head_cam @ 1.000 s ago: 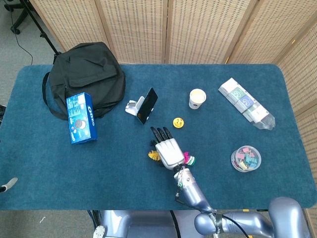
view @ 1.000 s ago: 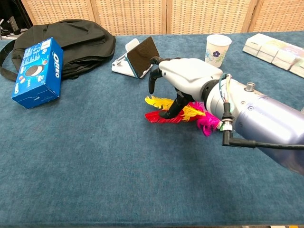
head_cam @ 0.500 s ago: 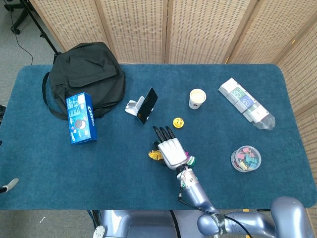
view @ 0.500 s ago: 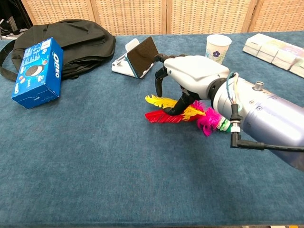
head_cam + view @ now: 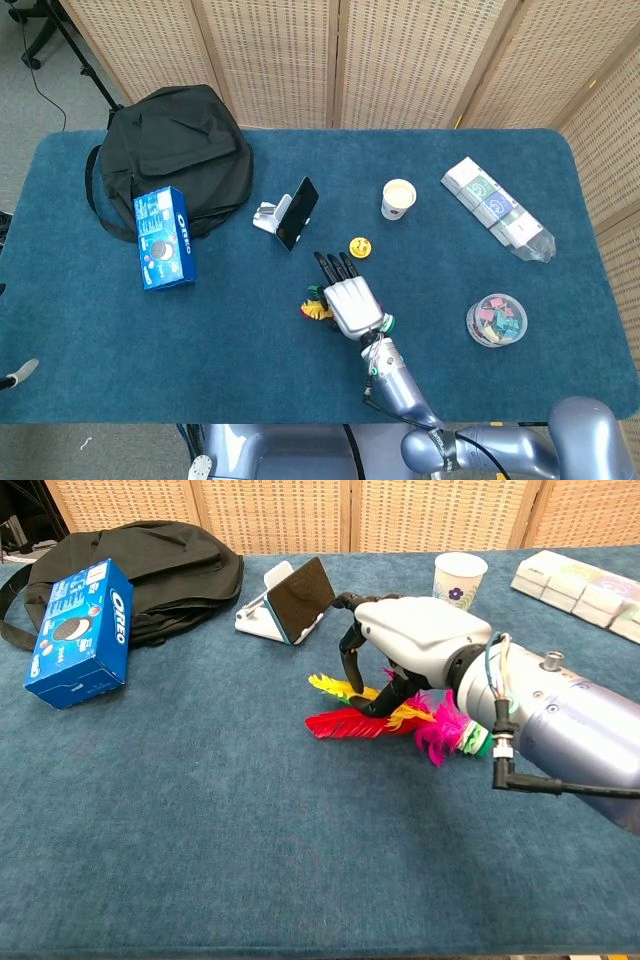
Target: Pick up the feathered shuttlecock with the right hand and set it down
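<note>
From the head view, the right hand [image 5: 350, 303] lies palm-down over the feathered shuttlecock [image 5: 318, 308] near the middle of the blue table [image 5: 90, 340], its dark fingers [image 5: 333, 267] pointing toward the far edge and lying close together. Only yellow, green and red feather tips at its left side and a bit of pink and green at its wrist side show from under it, so the grip cannot be told here. Around it sit a black backpack [image 5: 170, 150], an Oreo box [image 5: 164, 237], a phone on a stand [image 5: 296, 213], a paper cup [image 5: 398, 198] and a small yellow object [image 5: 359, 246] (a woven folding screen [image 5: 330, 60] stands behind the table).

From the chest view, the right hand [image 5: 400, 650] arches over the feathered shuttlecock [image 5: 385, 718], curled fingers [image 5: 350, 650] coming down among the yellow and red feathers, which rest on the blue table [image 5: 200, 830]. Whether the fingers actually clasp the shuttlecock is unclear. The left hand appears only in part, at the head view's left edge.
</note>
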Controlling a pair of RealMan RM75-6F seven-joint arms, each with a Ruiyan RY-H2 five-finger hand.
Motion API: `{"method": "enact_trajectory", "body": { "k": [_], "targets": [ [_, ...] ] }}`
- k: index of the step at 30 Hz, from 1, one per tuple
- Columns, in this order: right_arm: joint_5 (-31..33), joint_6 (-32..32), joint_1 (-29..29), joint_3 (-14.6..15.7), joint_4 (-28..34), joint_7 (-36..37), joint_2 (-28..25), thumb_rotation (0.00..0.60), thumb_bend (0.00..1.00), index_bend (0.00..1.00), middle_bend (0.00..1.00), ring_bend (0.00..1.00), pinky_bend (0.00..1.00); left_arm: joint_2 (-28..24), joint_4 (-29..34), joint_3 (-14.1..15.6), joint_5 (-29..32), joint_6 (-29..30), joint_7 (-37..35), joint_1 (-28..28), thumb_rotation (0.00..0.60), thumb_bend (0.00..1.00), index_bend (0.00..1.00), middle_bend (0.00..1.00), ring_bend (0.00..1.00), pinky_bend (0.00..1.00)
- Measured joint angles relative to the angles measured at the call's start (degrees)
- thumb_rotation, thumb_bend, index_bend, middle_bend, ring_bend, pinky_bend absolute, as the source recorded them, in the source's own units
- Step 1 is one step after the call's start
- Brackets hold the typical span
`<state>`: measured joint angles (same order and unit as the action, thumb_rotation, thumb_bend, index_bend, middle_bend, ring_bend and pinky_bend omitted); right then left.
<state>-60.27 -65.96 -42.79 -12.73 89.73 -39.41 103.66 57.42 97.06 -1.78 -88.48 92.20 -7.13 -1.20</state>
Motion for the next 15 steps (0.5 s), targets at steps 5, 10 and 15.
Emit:
{"method": "enact_trajectory", "body": {
  "k": [5,10,15],
  "targets": [
    [-0.12,0.16,0.00,0.08,-0.10,0.67,-0.17,0.600,0.77,0.62,0.00,0.00,0.00,-0.01,0.03,0.04,-0.03,-0.07,0.00,0.02,0.600,0.00,0.00,0.00,0.00,0.00],
    [0.03,0.28,0.05,0.06,0.37,1.23,-0.35,0.600,0.80,0.64,0.00,0.00,0.00,0.00,0.05,0.09,-0.11,-0.15,0.06,0.06,0.600,0.00,0.00,0.00,0.00,0.00],
    [-1.26,0.10,0.02,-0.04,0.60,2.52,-0.63,0.600,0.84,0.67,0.00,0.00,0.00,-0.03,0.07,0.12,-0.08,-0.28,0.02,0.12,0.600,0.00,0.00,0.00,0.00,0.00]
  ]
}}
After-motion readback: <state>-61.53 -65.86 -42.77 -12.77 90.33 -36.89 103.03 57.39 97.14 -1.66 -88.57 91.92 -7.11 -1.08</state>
